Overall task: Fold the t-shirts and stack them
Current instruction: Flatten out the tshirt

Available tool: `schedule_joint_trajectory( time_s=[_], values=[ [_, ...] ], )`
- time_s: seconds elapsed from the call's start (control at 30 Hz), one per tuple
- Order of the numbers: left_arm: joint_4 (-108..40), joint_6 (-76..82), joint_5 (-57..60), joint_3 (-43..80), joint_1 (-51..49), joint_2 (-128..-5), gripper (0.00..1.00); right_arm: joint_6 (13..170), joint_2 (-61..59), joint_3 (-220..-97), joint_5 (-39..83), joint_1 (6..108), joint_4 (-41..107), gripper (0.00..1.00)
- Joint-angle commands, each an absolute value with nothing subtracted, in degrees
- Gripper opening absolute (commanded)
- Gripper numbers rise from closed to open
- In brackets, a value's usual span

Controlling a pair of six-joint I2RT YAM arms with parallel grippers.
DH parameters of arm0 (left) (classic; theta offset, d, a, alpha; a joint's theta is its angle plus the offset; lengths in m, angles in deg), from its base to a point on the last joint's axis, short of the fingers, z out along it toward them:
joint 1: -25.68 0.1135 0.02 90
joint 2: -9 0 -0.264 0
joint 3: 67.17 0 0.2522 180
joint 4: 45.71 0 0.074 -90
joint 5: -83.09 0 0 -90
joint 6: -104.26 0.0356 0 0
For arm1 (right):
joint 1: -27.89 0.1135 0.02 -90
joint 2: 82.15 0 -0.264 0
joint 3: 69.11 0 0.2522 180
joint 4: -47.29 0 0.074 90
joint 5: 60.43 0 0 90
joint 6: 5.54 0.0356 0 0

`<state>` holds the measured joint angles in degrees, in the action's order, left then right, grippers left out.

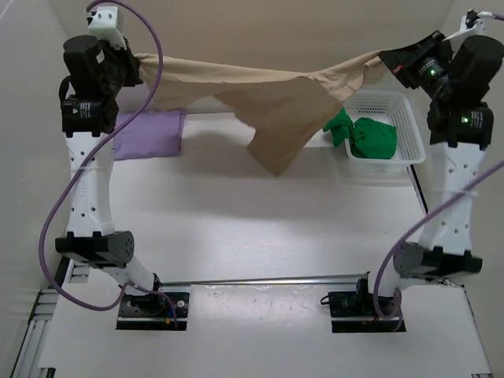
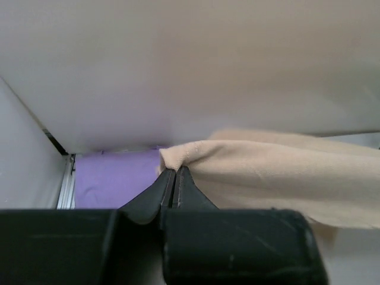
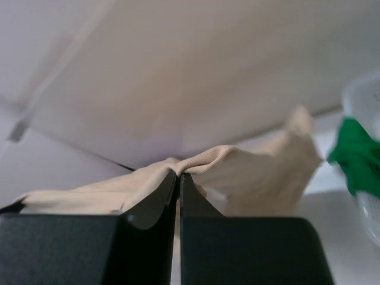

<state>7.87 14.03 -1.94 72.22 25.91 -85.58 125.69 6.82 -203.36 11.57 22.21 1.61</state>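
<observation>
Spreading step: holds tan shirt [image 1: 276, 118] stretched aloft, left tool [image 2: 174, 177] and right tool [image 3: 179, 178] each pinched shut on an edge; needs lowering flat onto worktop [image 1: 260, 228] next.

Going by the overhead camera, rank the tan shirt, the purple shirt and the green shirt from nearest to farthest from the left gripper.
1. tan shirt, clamped in the left gripper.
2. purple shirt, lying on the left side.
3. green shirt, in the basket at right.
</observation>
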Motion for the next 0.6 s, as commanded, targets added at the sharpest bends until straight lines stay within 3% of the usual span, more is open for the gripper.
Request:
schedule_joint_trajectory(
  time_s=[0.0, 0.17, 0.3, 0.57],
  values=[
    [8.75, 14.26, -3.31, 65.17, 26.12, -87.16, 0.10, 123.24, 6.98, -200.13, 6.99, 23.23, 1.30, 0.00],
    [8.75, 14.26, -3.31, 48.08, 26.12, -78.72, 0.10, 120.14, -7.68, -179.07, 11.72, 23.84, -0.04, 0.00],
    [9.27, 14.26, -3.31, 32.76, 26.12, -73.27, 0.10, 118.48, -23.21, -150.03, 13.14, 24.37, -0.04, 0.00],
    [15.77, 14.26, -8.58, 8.93, 26.12, -70.18, 0.10, 120.31, -45.20, -116.23, 12.25, 24.98, -9.00, 0.00]
  ],
)
